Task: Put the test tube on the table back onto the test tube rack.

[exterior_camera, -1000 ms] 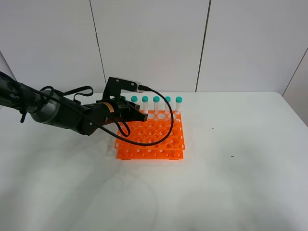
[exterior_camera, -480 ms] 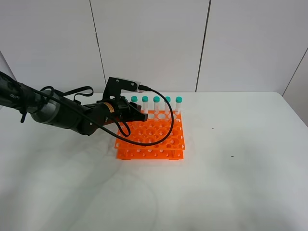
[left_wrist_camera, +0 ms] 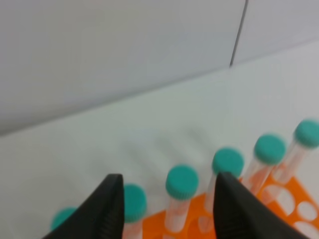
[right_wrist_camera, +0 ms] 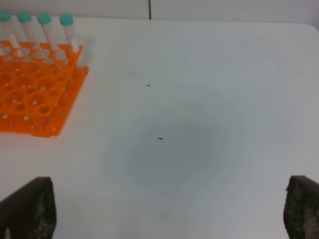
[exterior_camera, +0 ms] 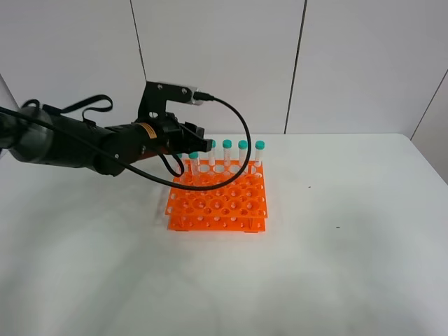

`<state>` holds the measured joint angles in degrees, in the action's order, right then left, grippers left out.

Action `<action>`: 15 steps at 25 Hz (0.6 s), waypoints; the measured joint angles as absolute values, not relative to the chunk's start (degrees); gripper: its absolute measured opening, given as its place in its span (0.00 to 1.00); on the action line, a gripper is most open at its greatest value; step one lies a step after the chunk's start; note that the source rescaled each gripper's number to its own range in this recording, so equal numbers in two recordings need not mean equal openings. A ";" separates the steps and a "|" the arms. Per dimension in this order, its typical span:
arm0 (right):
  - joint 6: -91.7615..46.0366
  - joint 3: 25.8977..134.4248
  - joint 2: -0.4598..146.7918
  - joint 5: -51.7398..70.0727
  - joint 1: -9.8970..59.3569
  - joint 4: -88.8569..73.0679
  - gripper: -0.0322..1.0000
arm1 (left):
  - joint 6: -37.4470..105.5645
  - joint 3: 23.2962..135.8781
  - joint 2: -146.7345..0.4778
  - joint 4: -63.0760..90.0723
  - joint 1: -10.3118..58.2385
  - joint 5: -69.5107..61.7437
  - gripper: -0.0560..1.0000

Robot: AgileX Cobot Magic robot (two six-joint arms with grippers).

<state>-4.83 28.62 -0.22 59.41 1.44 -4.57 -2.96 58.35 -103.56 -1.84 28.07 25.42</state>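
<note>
My left claw [left_wrist_camera: 167, 209] is above the back row of the orange test tube rack [exterior_camera: 218, 203], center-left in the high view, jaws apart and holding nothing. A test tube [left_wrist_camera: 180, 196] with a teal cap stands in the rack between my fingers [left_wrist_camera: 107, 206], untouched. Right claw [right_wrist_camera: 169, 209] is wide open over bare table [exterior_camera: 336, 266], rack at upper left of its view.

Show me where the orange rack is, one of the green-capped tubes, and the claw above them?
test tube rack [exterior_camera: 220, 203]: high view, its holed top.
test tube [left_wrist_camera: 182, 181]: left wrist view, its teal cap.
left gripper [left_wrist_camera: 167, 209]: left wrist view, the gap between its fingertips.
</note>
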 joint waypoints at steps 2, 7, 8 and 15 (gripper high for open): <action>-4.83 28.62 -0.22 59.41 1.44 -4.57 1.00 | -2.96 58.35 -99.31 -1.84 28.07 21.78 0.46; -4.83 28.62 -0.22 59.41 1.44 -4.57 1.00 | -2.96 58.35 -89.11 -1.84 28.07 10.94 0.84; -4.83 28.62 -0.22 59.41 1.44 -4.57 1.00 | -3.03 58.35 -87.41 -1.84 28.07 8.00 0.91; -4.83 28.62 -0.22 59.41 1.44 -4.57 1.00 | -3.98 66.14 -84.67 -1.64 27.88 -21.87 1.00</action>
<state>-4.83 28.62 -0.22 59.41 1.44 -4.57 -3.98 66.14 -84.67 -1.64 27.88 -21.87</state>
